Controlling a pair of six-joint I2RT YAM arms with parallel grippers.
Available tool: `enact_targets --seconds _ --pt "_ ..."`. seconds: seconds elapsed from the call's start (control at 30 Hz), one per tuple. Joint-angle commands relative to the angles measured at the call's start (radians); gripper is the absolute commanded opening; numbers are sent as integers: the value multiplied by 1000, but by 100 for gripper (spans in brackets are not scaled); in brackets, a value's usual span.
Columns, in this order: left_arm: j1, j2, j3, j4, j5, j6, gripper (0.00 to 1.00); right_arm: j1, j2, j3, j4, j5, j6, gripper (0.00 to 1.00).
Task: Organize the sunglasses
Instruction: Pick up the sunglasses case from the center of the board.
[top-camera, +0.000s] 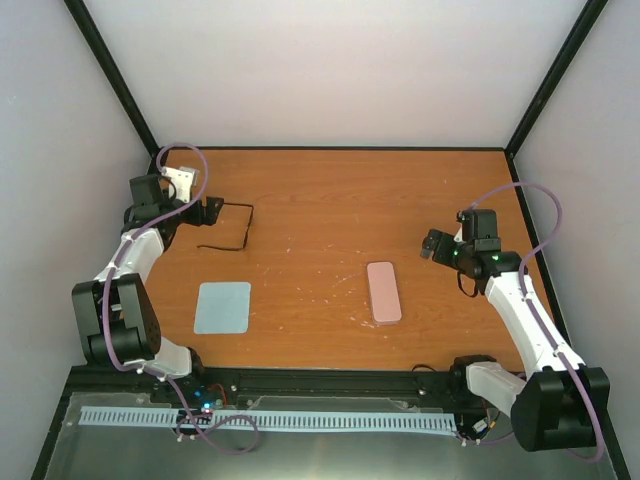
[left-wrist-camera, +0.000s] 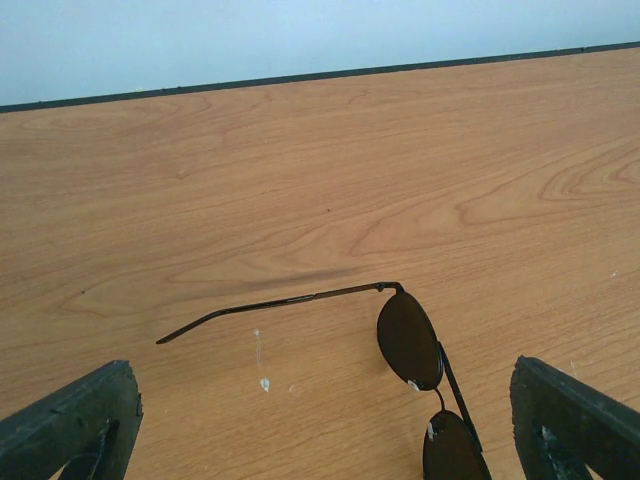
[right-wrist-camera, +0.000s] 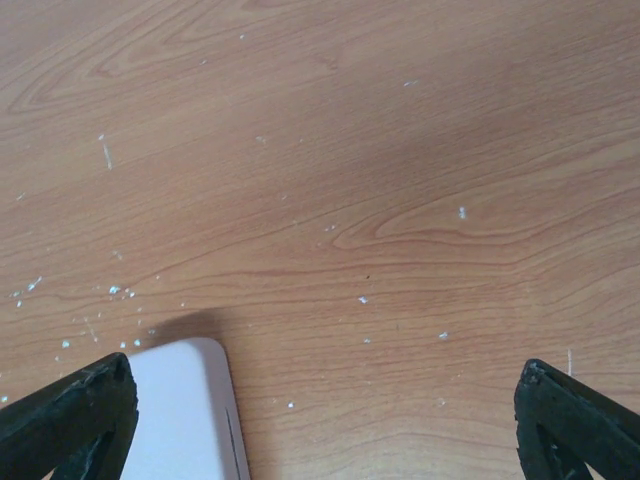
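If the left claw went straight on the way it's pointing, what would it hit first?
The left gripper would likely meet the sunglasses first, lying between its open jaws; depth is unclear.

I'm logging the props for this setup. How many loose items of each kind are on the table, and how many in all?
sunglasses: 1
pink case: 1
blue-grey cloth: 1
Total: 3
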Motion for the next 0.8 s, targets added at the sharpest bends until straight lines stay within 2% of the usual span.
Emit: enact_targets --seconds 0.0,0.13,0.17,0.23,0.43,0.53,0.7,0.77 --pt "5 22 5 29 10 25 100 5 11 2 -26 -92 -47 100" --pt "5 48 13 33 18 22 100 6 46 -23 -6 -248 -91 100" --pt "6 55 15 34 18 20 100 9 54 -23 -13 -253 -100 97" --pt "6 67 21 37 12 18 100 34 81 0 -63 -226 -130 86" --pt "7 92 34 47 14 27 99 207 176 64 -185 -110 -139 83" --pt "6 107 40 52 19 28 100 306 255 89 -210 -61 -117 86" --pt "6 119 44 50 19 37 100 385 350 135 -229 -14 -93 92" --pt "5 119 43 53 13 39 100 409 384 152 -233 -11 -94 99"
